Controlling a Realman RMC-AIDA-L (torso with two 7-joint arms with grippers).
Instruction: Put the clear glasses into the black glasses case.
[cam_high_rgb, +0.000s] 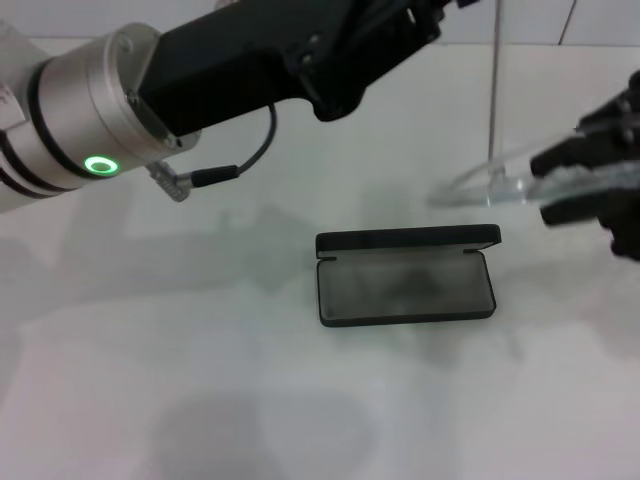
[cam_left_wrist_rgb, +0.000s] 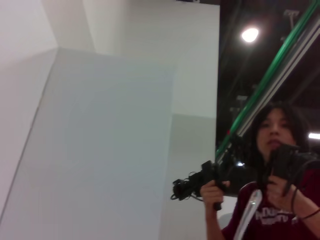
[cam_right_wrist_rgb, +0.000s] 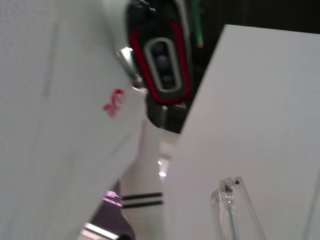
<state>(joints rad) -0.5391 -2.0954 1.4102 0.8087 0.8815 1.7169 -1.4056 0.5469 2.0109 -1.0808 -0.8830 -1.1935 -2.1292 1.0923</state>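
Observation:
The black glasses case (cam_high_rgb: 405, 287) lies open in the middle of the white table, its lid (cam_high_rgb: 407, 239) standing up along the far side and its grey lining empty. The clear glasses (cam_high_rgb: 490, 181) hang in the air to the right of the case and a little beyond it, above the table. My right gripper (cam_high_rgb: 553, 185) is shut on their right end, coming in from the right edge. One clear arm of the glasses (cam_right_wrist_rgb: 231, 206) shows in the right wrist view. My left gripper (cam_high_rgb: 385, 35) is raised high over the far side of the table, away from the case.
The other arm of the glasses reaches up to my left gripper. My left arm's cable (cam_high_rgb: 240, 165) dangles above the table left of the case. In the left wrist view a person (cam_left_wrist_rgb: 272, 175) stands beyond a white wall.

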